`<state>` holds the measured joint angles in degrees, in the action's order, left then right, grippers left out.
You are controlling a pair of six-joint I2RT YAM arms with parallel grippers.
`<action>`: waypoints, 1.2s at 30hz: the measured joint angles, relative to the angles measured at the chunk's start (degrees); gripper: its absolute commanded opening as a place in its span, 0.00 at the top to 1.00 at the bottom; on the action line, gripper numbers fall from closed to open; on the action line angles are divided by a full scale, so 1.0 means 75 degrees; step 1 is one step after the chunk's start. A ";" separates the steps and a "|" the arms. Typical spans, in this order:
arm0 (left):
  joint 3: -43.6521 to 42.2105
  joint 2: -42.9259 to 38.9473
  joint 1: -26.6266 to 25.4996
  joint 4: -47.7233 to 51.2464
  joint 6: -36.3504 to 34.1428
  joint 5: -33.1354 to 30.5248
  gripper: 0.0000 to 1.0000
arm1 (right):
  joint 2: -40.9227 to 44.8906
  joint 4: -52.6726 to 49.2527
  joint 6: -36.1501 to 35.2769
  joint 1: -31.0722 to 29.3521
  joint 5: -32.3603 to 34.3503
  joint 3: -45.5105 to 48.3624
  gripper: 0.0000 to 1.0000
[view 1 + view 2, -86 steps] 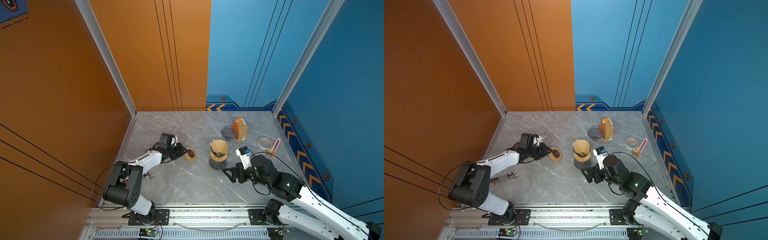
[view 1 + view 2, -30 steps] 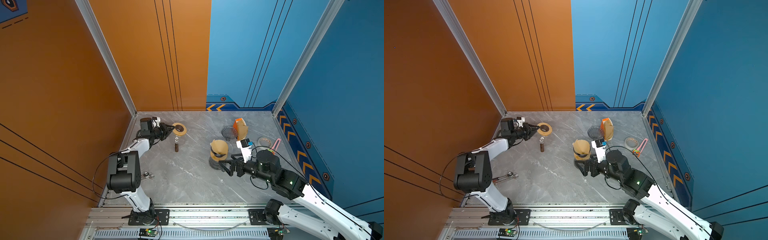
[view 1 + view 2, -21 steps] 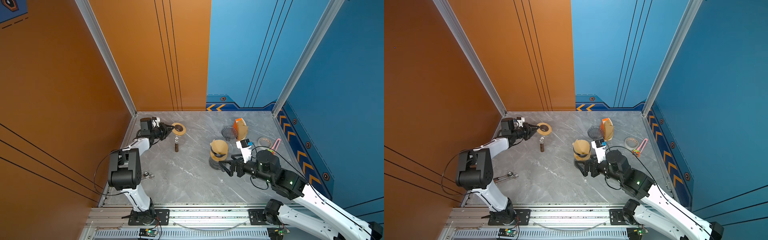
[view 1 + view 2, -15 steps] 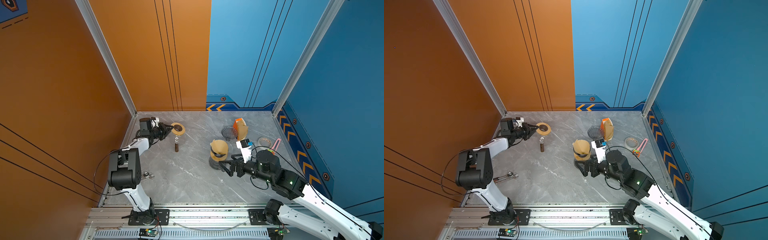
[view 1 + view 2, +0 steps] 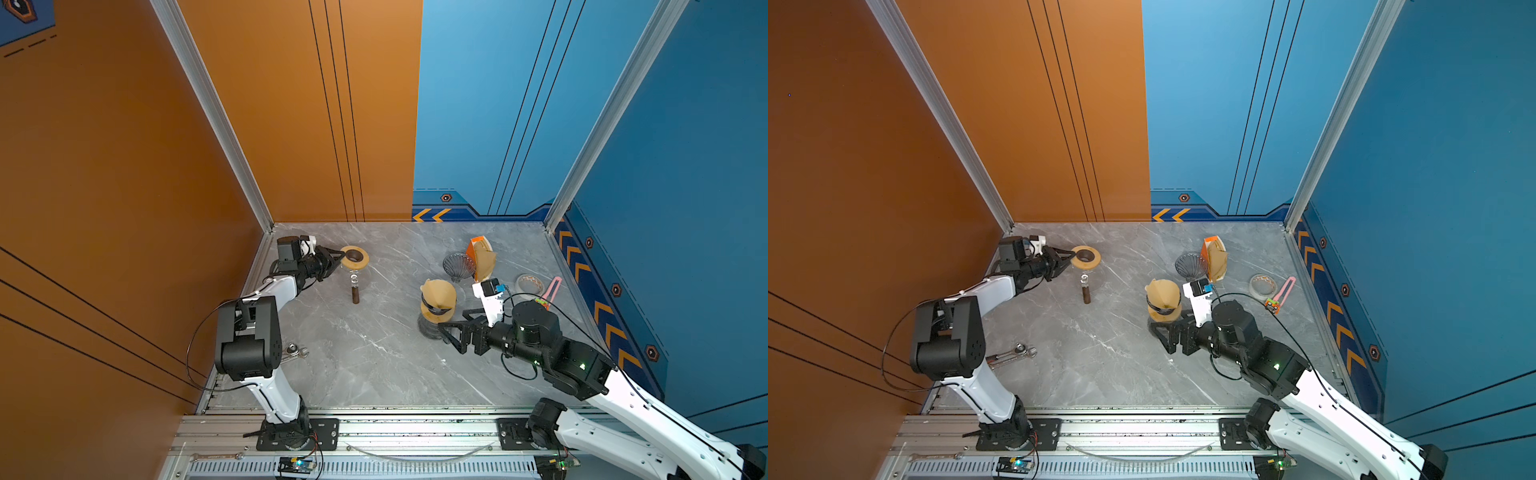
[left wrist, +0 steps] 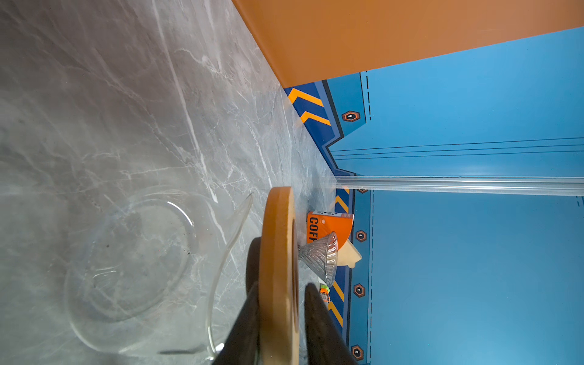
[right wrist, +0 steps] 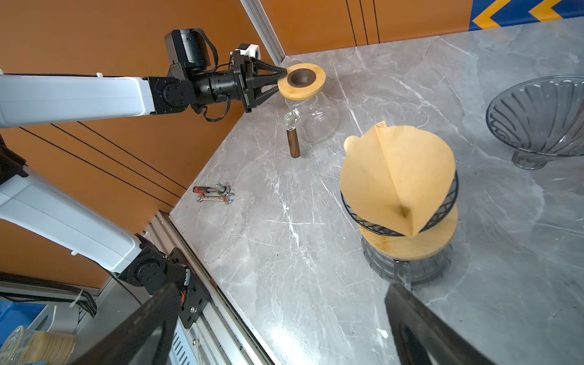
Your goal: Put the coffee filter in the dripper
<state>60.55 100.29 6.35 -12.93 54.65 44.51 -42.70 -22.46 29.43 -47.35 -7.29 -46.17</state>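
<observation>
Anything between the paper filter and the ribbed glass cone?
No. Only bare table separates the paper filter and the glass cone, shown clearest in the right wrist view.

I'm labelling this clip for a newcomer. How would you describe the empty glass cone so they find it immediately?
Look toward the back right of the marble table, near the blue wall. An orange filter box stands there, and the glass cone sits beside it. Unlike the wire stand holding a brown paper filter, it is ribbed, smoky, transparent and empty.
</observation>
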 measured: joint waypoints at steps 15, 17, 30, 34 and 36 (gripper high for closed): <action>-0.0020 -0.0166 0.0402 0.0758 -0.0358 -0.0420 0.62 | 0.0070 -0.0093 0.0000 0.0000 0.0003 0.0029 0.00; -0.0023 -0.0239 0.0440 0.0877 -0.0382 -0.0475 0.61 | 0.0096 -0.0102 0.0000 0.0000 0.0015 0.0055 0.00; -0.0481 -0.2057 0.0166 0.2498 -0.1201 -0.0825 0.55 | 0.0277 -0.0329 -0.0087 0.0058 0.0618 0.0099 0.01; -0.0347 -0.2754 -0.0440 0.3363 -0.1743 -0.1035 0.54 | 0.0280 -0.0428 -0.0119 0.0297 0.0825 0.0099 0.03; -0.0067 -0.2911 -0.0825 0.3730 -0.2049 -0.1134 0.54 | 0.0280 -0.0504 -0.0117 0.0481 0.0868 0.0099 0.04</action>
<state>60.05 78.46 0.16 15.05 39.29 36.01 -40.60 -26.24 28.56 -43.75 -0.78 -45.43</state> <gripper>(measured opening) 0.459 0.973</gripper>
